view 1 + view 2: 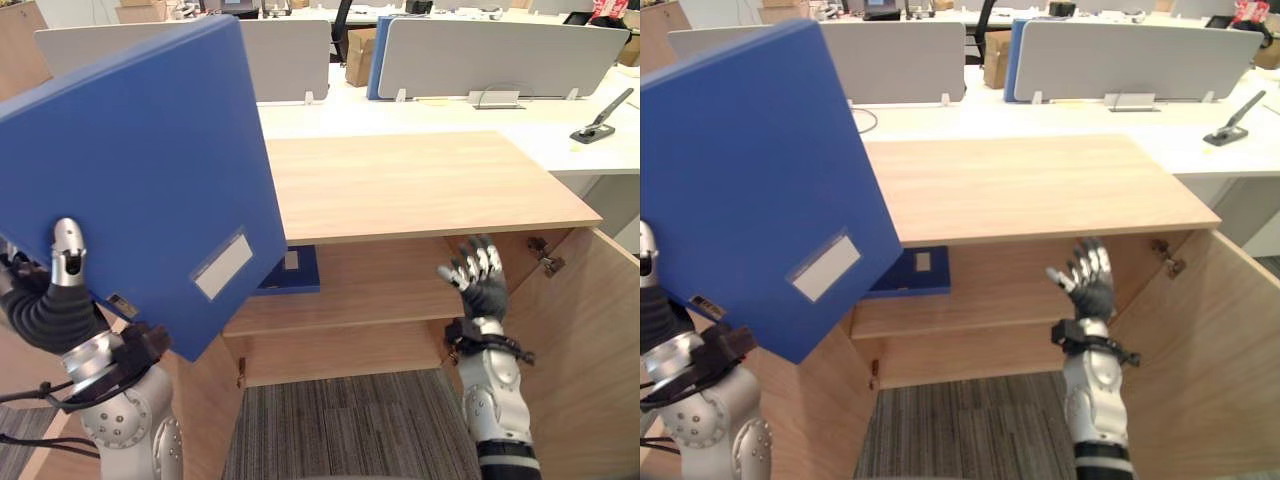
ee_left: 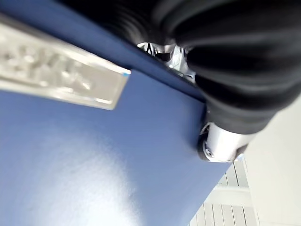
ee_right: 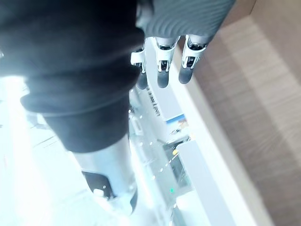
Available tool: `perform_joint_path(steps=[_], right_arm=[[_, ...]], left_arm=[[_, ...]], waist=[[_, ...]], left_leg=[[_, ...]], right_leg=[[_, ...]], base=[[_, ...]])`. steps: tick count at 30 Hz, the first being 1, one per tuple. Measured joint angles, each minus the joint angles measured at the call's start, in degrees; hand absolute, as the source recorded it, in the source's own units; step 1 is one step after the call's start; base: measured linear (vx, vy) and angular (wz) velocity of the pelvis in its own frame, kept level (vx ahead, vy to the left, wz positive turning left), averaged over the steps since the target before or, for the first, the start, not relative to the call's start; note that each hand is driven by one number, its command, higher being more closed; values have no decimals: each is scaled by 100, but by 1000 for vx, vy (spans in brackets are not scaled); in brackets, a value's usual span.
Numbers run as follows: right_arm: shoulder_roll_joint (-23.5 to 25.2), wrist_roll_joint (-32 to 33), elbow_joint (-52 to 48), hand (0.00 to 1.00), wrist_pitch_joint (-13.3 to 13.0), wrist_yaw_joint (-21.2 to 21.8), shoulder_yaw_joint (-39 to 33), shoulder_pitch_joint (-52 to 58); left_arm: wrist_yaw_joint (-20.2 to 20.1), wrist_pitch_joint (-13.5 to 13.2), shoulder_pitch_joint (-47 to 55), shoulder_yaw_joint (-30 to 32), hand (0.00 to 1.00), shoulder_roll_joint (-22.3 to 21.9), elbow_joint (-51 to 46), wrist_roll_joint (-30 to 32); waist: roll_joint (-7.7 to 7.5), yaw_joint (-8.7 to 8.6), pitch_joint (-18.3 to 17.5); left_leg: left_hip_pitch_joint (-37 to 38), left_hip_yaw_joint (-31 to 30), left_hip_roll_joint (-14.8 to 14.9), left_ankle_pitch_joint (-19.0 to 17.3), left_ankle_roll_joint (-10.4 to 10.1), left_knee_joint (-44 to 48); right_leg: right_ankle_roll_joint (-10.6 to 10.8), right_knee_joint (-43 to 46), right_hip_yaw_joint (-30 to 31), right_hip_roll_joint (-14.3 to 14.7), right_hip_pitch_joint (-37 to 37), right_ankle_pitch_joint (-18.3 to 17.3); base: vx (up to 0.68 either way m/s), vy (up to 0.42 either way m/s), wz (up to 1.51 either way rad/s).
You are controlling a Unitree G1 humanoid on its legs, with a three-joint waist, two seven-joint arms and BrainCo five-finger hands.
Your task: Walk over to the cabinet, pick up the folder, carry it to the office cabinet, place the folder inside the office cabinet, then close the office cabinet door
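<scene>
A big blue folder [image 1: 150, 170] with a clear label pocket is held up at the left, tilted, in front of the wooden office cabinet [image 1: 420, 185]. My left hand [image 1: 62, 290] grips its lower left edge, thumb on the front cover; the cover [image 2: 94, 165] shows close up in the left wrist view. My right hand [image 1: 478, 275] is raised in front of the cabinet's open compartment, fingers [image 3: 162, 61] straight and spread, holding nothing. The cabinet door [image 1: 585, 340] stands open at the right. Another blue folder [image 1: 292, 272] lies on the shelf inside.
White desks with grey divider screens [image 1: 500, 55] stand behind the cabinet. A stapler [image 1: 600, 120] lies on the desk at the far right. A cardboard box [image 1: 358, 55] sits further back. Grey striped carpet [image 1: 340, 420] lies in front of the cabinet.
</scene>
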Motion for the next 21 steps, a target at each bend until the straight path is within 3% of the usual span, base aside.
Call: perform_joint_path(steps=[4, 7, 11, 17, 21], right_arm=[[-464, 802, -185, 0, -7, 347, 668, -636], [-811, 1482, -104, 0, 1, 517, 1602, -1354], [-1083, 2190, 468, 0, 111, 741, 2629, -2459], [-1306, 2642, 1456, 0, 178, 757, 3304, -3442], [-1409, 2645, 1537, 0, 171, 742, 3496, -3734]], left_arm=[[-261, 60, -1, -593, 100, 160, 161, 3], [-450, 140, -3, -1149, 100, 369, 323, 1], [-625, 266, -33, -1833, 100, 573, 544, -23], [-534, 265, -46, -1881, 100, 667, 724, -339], [-416, 208, -46, -1972, 100, 678, 768, -478]], waist=[[5, -3, -3], [11, 8, -7], [13, 111, -8], [37, 221, -23], [70, 241, -51]], left_leg=[[1, 4, 6, -1, 1, 3], [-4, 43, 5, -1, 1, 2], [-5, 66, -3, 0, 2, 2], [-4, 64, -3, 1, 4, 3], [-5, 65, -8, 4, 8, 3]], right_leg=[[4, 11, 6, 6, -21, 3], [21, 10, 38, 7, -36, 19], [32, 2, 61, 0, -38, 33], [39, -4, 59, -2, -32, 45], [31, -16, 58, -8, -29, 69]], base=[[-49, 14, -1], [-16, 20, -6], [4, 11, -3], [0, 0, 0], [0, 0, 0]])
